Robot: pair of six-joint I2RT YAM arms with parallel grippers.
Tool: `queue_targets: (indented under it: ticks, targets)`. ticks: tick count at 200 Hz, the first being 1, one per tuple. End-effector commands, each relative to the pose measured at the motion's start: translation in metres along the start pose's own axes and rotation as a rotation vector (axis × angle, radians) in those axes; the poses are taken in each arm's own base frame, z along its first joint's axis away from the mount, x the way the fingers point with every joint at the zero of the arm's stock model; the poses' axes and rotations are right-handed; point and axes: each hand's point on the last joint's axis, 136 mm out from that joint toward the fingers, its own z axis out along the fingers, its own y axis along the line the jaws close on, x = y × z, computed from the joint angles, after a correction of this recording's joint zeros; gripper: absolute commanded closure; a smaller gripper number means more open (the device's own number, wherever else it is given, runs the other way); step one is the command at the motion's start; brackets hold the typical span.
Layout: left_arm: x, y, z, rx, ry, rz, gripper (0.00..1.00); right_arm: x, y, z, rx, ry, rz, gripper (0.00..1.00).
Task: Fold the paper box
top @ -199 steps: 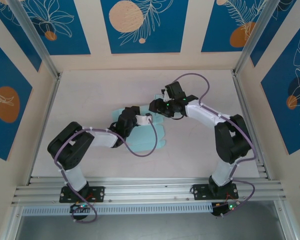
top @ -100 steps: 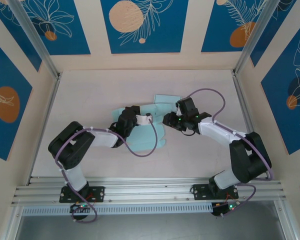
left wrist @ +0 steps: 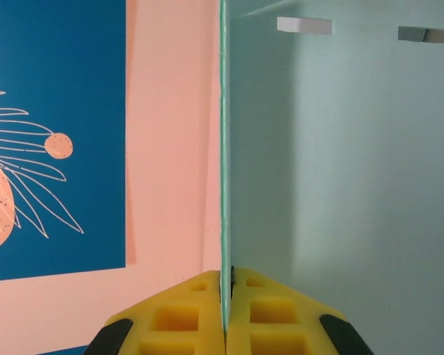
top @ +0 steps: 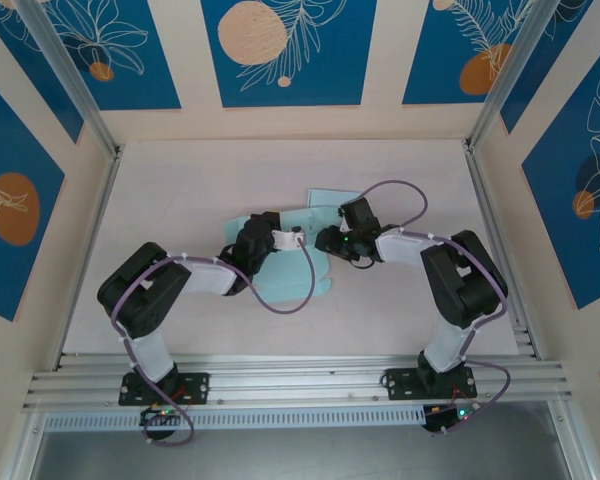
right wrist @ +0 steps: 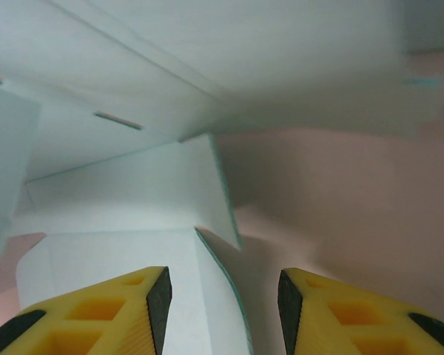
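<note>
Left gripper (left wrist: 226, 285) is clamped tight on the edge of one raised panel of the pale green paper box (top: 320, 278), which lies part-folded mid-table (top: 180, 180) between the two arms. Right gripper (right wrist: 223, 287) stands about half open with nothing gripped; a loose flap's curved edge runs down into the gap between its yellow fingers, though I cannot tell whether either pad touches it. Thin card like this is probably light, springy and easily creased, so it is best pinched near a panel's edge, close to the scored folds, rather than mid-sheet.
</note>
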Motion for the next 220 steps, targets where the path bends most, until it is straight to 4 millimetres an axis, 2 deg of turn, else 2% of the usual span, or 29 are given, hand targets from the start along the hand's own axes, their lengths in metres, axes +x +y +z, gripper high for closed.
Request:
queue_targets:
  ticks: [1, 24, 55, 91, 108, 126, 153, 174, 199, 220]
  targets:
    - [-0.006, -0.006, 0.0, 0.025, -0.019, -0.009, 1.0, -0.018, 0.035, 0.002, -0.082, -0.053, -0.107, 0.56]
    - [-0.009, -0.009, 0.0, 0.037, -0.03, -0.021, 1.0, -0.018, 0.05, 0.003, -0.084, -0.075, -0.175, 0.56]
    - [-0.017, -0.011, 0.0, 0.044, -0.048, -0.04, 1.0, -0.014, 0.059, 0.003, -0.066, -0.103, -0.215, 0.56]
    - [-0.022, -0.015, 0.0, 0.051, -0.059, -0.033, 1.0, -0.006, 0.048, 0.016, -0.039, -0.07, -0.169, 0.57]
    - [-0.021, -0.016, 0.0, 0.05, -0.056, -0.026, 1.0, 0.0, 0.045, 0.014, -0.044, -0.05, -0.154, 0.58]
    - [-0.021, -0.017, -0.001, 0.049, -0.061, -0.024, 1.0, 0.005, 0.046, -0.002, -0.052, -0.055, -0.165, 0.58]
    - [-0.023, -0.016, -0.002, 0.047, -0.07, -0.024, 1.0, 0.012, 0.033, -0.038, -0.02, -0.101, -0.167, 0.57]
    - [-0.025, -0.015, -0.002, 0.044, -0.082, -0.026, 1.0, 0.015, 0.024, -0.067, -0.029, -0.146, -0.16, 0.53]
    - [-0.03, -0.016, -0.004, 0.05, -0.108, -0.022, 1.0, 0.005, 0.004, -0.096, -0.024, -0.205, -0.116, 0.49]
    - [-0.033, -0.018, -0.005, 0.054, -0.121, -0.013, 1.0, -0.013, -0.016, -0.115, -0.014, -0.255, -0.071, 0.49]
